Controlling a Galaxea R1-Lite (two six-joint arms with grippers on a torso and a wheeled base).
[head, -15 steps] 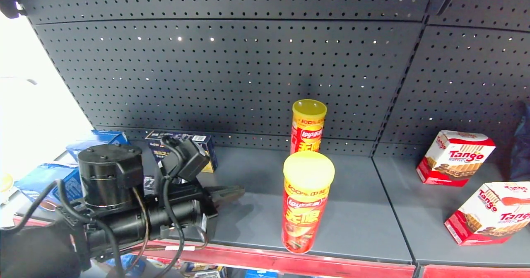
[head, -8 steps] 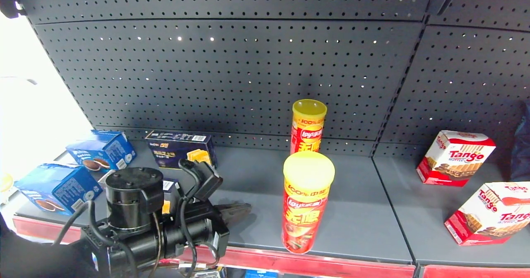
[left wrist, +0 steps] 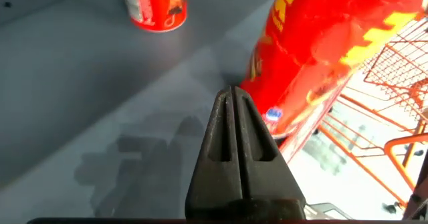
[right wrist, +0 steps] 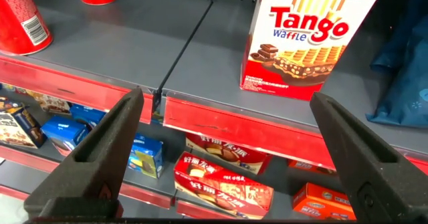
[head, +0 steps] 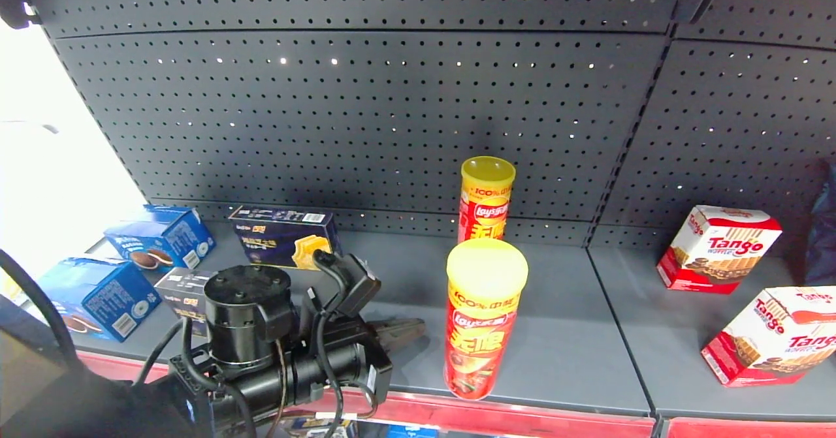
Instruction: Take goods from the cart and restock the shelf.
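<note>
My left gripper (head: 415, 329) hovers low over the grey shelf (head: 562, 353), shut and empty, its tip a short way left of the front red chip can with a yellow lid (head: 482, 317). In the left wrist view the shut gripper (left wrist: 233, 100) points at that can's base (left wrist: 314, 57). A second chip can (head: 486, 198) stands behind it near the pegboard, its base also in the left wrist view (left wrist: 155, 7). Left of my arm lie two dark blue boxes (head: 287, 234) (head: 183, 289) and two light blue cookie boxes (head: 160, 235) (head: 91, 296). In the right wrist view my right gripper's fingers (right wrist: 100, 150) stand wide open before the shelf edge.
Red-and-white wafer boxes (head: 718, 247) (head: 777, 335) sit on the right shelf section; one faces the right wrist camera (right wrist: 309, 33). A lower shelf holds more boxes (right wrist: 224, 180). An orange wire cart (left wrist: 394, 83) stands beyond the shelf edge. Bare shelf lies between the cans and the wafer boxes.
My left arm has moved right along the shelf front toward the front chip can, uncovering the blue boxes and a dark box at the left. The cans have not moved.
</note>
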